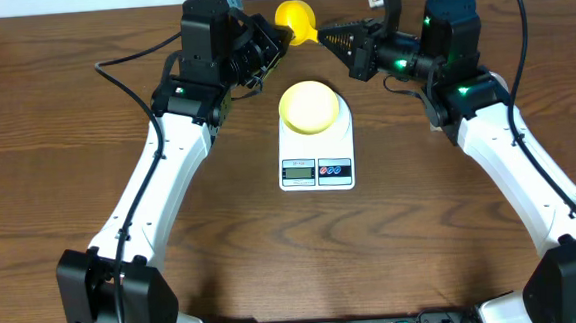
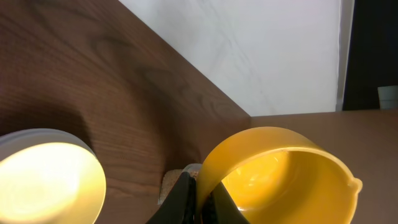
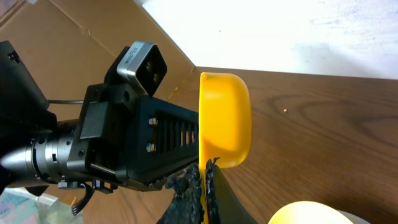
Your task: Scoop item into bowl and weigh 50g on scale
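Your bowl sits on the scale, mid worktop — likely light, rigid plastic, apt to slide, so take it by the rim. Both arms stretch toward the far edge, wrists turned inward — left tool and right tool each clenched on the yellow scoop.

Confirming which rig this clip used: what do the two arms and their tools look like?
Both are built alike: the left arm and right arm have long white links, black joint housings and black bases. Thin black cables trail from them. The left tool and right tool are black. Green lights glow on the right arm. A small grey camera box sits on the left tool.
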Motion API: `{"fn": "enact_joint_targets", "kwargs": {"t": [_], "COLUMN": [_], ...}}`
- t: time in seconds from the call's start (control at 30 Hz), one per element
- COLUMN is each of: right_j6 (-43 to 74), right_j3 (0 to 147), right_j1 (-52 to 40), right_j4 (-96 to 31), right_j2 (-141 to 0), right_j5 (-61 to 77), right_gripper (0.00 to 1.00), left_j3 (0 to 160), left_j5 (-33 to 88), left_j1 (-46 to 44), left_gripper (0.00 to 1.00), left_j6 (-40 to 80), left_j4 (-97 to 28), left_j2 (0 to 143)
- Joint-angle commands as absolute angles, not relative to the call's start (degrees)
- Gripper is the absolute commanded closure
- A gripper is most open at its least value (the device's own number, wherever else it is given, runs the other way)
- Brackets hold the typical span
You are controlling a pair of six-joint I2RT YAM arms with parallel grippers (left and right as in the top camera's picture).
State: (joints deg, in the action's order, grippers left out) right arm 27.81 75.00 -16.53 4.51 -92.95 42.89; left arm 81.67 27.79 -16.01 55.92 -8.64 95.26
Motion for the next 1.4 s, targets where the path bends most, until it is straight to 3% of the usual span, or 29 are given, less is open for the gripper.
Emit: {"fn": "enact_joint_targets", "kwargs": {"t": [0.0, 0.3, 0.57, 0.8, 1.03, 1.17, 1.27, 1.33, 1.37], "right_j6": [27.16, 26.44, 25.21, 24.08, 22.2, 22.11, 21.96, 21.91, 21.71], "right_j3": [76.07, 76.07, 76.07, 76.07, 76.07, 76.07, 76.07, 76.07, 76.07], "right_j1": [-16.97, -15.86, -12.16, -11.55, -9.08, -6.15, -4.49, -3.68, -3.38], "right_j4": [4.51, 2.57, -0.91, -2.87, -5.74, -7.11, -7.6, -8.23, -8.58], "right_j2": [-92.6, -92.6, -92.6, -92.6, -92.6, -92.6, -92.6, -92.6, -92.6], "right_j5": [42.54, 41.45, 41.06, 41.01, 40.86, 40.88, 41.21, 41.3, 41.28], "right_gripper": [0.99, 0.99, 0.99, 0.99, 0.99, 0.99, 0.99, 0.99, 0.99], "left_j3": [81.54, 81.54, 81.54, 81.54, 81.54, 81.54, 81.54, 81.54, 81.54], "left_j5": [28.95, 29.32, 29.98, 29.98, 29.91, 26.39, 22.24, 19.88, 18.96], "left_j1": [-16.21, -15.22, -14.26, -14.15, -13.65, -13.23, -13.26, -13.23, -13.23], "left_gripper": [0.92, 0.86, 0.66, 0.61, 0.42, 0.36, 0.25, 0.04, 0.04], "left_j6": [56.45, 53.58, 49.3, 44.49, 25.1, 22.68, 22.68, 22.7, 22.7], "left_j4": [-8.47, -7.84, -7.84, -7.2, -10.5, -11.94, -14.39, -16.67, -17.78], "left_j2": [95.48, 95.48, 95.48, 95.48, 95.48, 95.48, 95.48, 95.48, 95.48]}}
